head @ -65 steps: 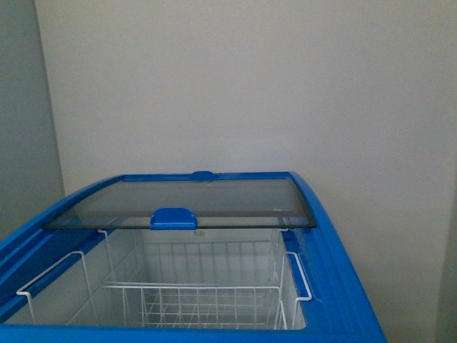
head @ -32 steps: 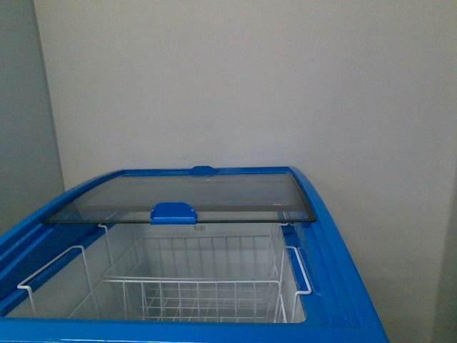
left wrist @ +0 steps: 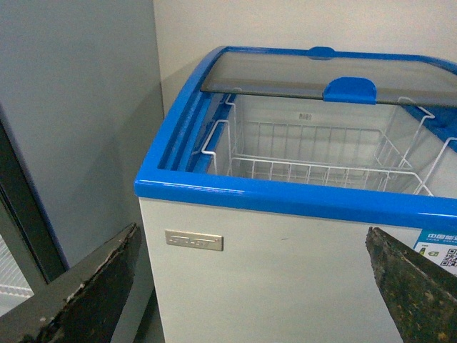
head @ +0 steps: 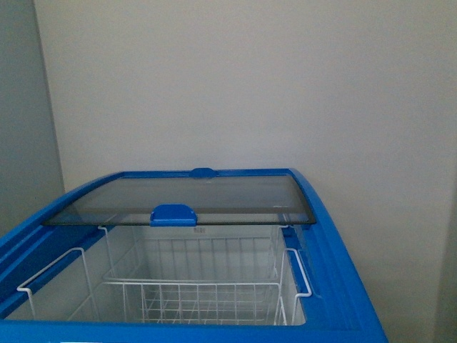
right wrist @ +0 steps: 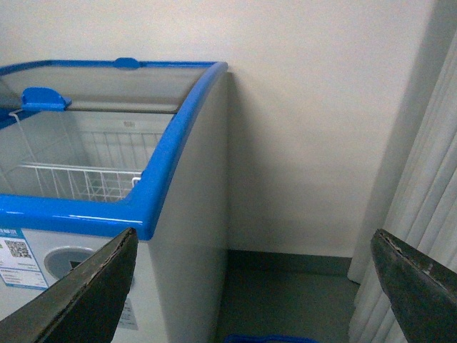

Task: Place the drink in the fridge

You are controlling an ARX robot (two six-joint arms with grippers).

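— Half done at best: fridge (head: 335,236) open, glass lid (head: 186,196) slid to the back, wire basket (head: 207,293) bare.
— And the drink?
— Nowhere in view. Left gripper (left wrist: 250,286) and right gripper (right wrist: 253,286) spread wide, holding nothing — fetching and placing left.

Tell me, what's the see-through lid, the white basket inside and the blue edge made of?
The lid looks like smoky glass: flat, and you see through it. The basket looks like thin wire coated glossy white, forming an open grid. The blue rim is probably moulded plastic, smooth, rounded and shiny, though painted metal can't be ruled out.
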